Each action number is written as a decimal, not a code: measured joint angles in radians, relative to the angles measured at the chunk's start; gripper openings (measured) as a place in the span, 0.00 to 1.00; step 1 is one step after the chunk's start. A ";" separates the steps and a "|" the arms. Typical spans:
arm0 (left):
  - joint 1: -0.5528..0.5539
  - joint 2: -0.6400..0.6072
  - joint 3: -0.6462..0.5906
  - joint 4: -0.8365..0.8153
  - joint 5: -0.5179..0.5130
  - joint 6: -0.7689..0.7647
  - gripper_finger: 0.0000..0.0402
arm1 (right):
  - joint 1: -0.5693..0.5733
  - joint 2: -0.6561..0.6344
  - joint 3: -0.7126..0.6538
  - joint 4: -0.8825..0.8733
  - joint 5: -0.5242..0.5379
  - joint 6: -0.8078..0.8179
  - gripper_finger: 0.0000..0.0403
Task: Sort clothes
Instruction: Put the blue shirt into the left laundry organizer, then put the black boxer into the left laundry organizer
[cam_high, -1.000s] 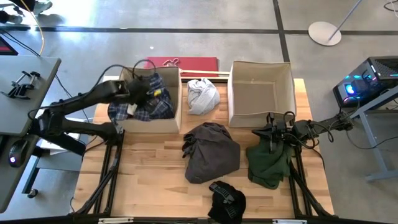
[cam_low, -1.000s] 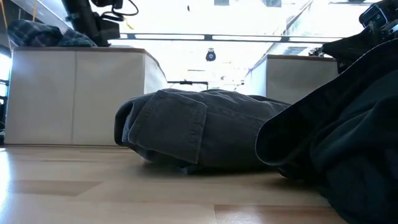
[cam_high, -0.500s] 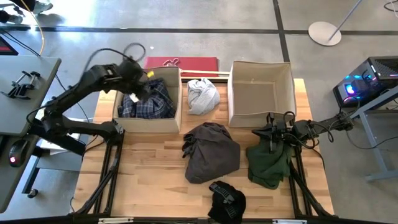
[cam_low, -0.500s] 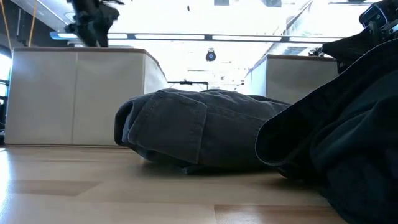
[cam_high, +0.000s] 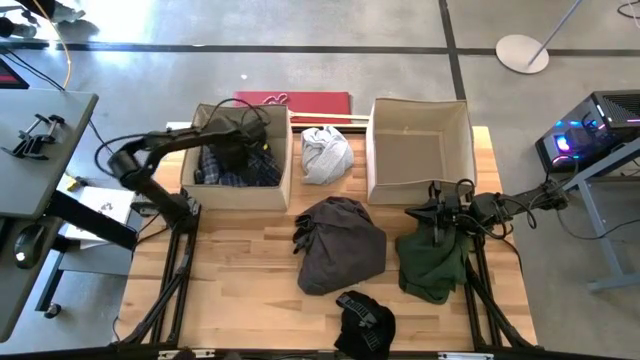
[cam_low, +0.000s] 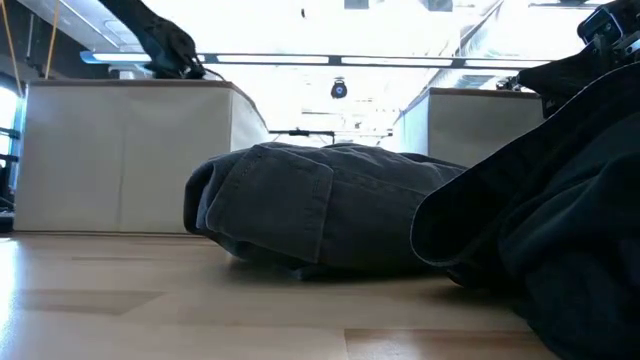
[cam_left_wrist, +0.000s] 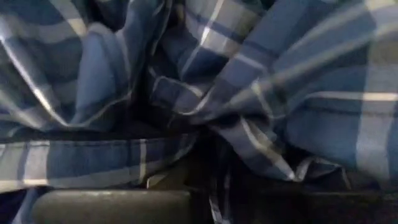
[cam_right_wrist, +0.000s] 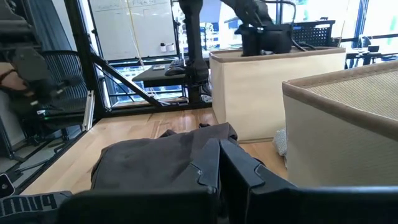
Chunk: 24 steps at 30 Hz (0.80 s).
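The blue-white plaid shirt (cam_high: 240, 165) lies bunched inside the left beige box (cam_high: 285, 175). My left gripper (cam_high: 240, 150) is down in that box, shut on the shirt, which fills the left wrist view (cam_left_wrist: 199, 93). My right gripper (cam_high: 440, 222) is shut and empty above the dark green garment (cam_high: 432, 262) at the table's right. The dark grey-brown garment (cam_high: 340, 245) lies heaped mid-table. The small black garment (cam_high: 362, 322) lies at the near edge. The light grey-white garment (cam_high: 325, 152) lies between the two boxes. My left gripper pinches a bunched fold of the plaid shirt (cam_left_wrist: 211, 162) from above, inside the box; folds run out from the pinch. The rest of the shirt lies in the box. My right gripper is above the green garment's far edge (cam_high: 440, 238). The cloth lies on the table below it.
The right beige box (cam_high: 372, 150) stands open at the far right of the table. A red flat object (cam_high: 290, 100) lies behind the left box. Bare wood shows along the near left of the table (cam_high: 230, 290).
My left gripper has come down inside the left box. The shirt, which hung over the box's left wall, now lies wholly inside it.
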 joint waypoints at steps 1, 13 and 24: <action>0.002 0.008 0.020 -0.006 -0.017 0.010 0.06 | 0.000 0.000 0.000 0.000 0.000 0.000 0.00; -0.063 -0.270 0.244 -0.075 -0.145 0.004 0.15 | 0.000 0.000 0.000 0.000 0.000 0.000 0.00; -0.227 -0.666 0.181 0.146 -0.078 -0.058 0.32 | 0.000 0.000 0.000 0.000 0.000 0.000 0.00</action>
